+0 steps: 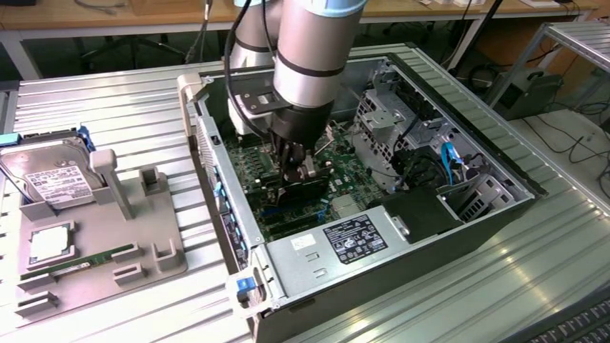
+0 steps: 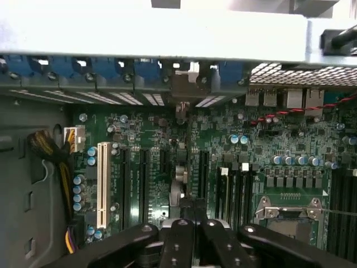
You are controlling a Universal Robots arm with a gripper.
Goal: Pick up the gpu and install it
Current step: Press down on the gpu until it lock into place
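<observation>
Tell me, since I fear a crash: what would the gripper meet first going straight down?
Likely the motherboard, via the gpu that the gripper seems to hold edge-down above its slots; depth is unclear.

This is a robotics lab or a workshop. An open PC case point(image 1: 381, 179) lies on a ribbed metal table point(image 1: 114, 107), beside a grey parts holder point(image 1: 105, 243), with desks point(image 1: 143, 11) and cables point(image 1: 572, 143) around.

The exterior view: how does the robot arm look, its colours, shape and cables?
The arm is a thick round tube of silver-grey metal with a black ring around it and a light blue cap at its upper joint. A black cable runs along it. Its lower end carries a black pincer with dark, narrow fingers.
</observation>
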